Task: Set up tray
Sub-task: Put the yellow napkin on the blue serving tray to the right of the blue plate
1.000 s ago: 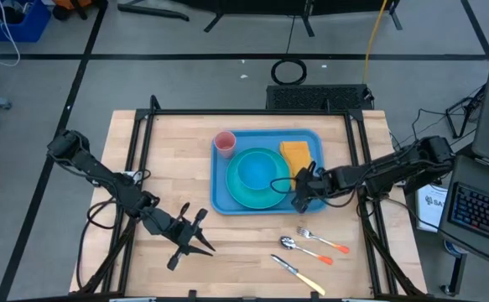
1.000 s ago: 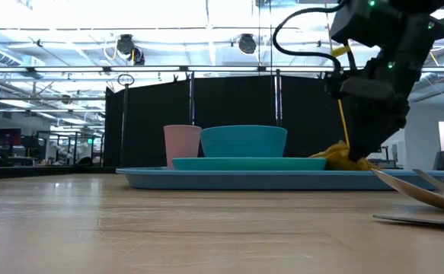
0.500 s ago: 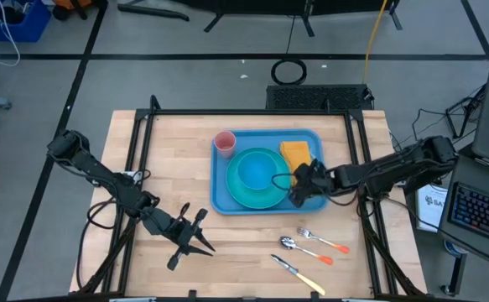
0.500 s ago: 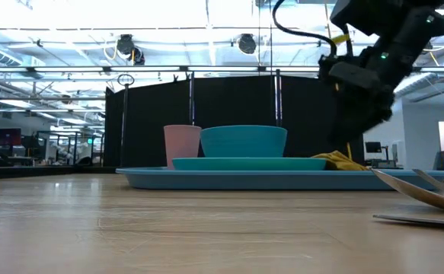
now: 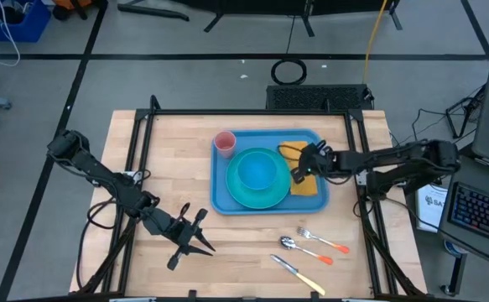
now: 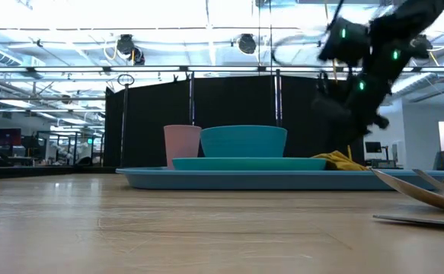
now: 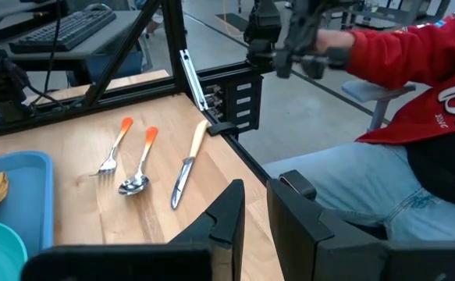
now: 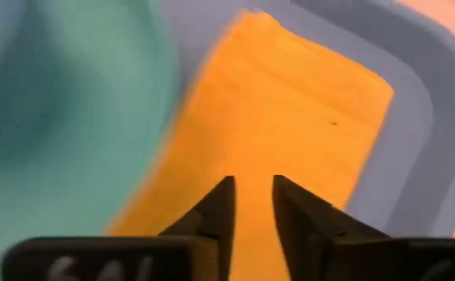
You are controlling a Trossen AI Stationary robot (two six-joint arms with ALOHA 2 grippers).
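The tray (image 5: 221, 197) sits at the middle of the table (image 5: 169, 151), toward its far edge. On it, a plate (image 5: 242, 195) holds a bowl (image 5: 257, 170); a cup (image 5: 225, 143) stands in the tray's far left corner, and a folded cloth (image 5: 304, 172) lies along its right side, beside the plate. The right gripper (image 5: 309, 158) hangs over the cloth. Near the front right of the table, off the tray, lie a fork (image 5: 321, 240), a spoon (image 5: 304, 249) and a knife (image 5: 297, 273). The left gripper (image 5: 198, 239) hovers at the front left.
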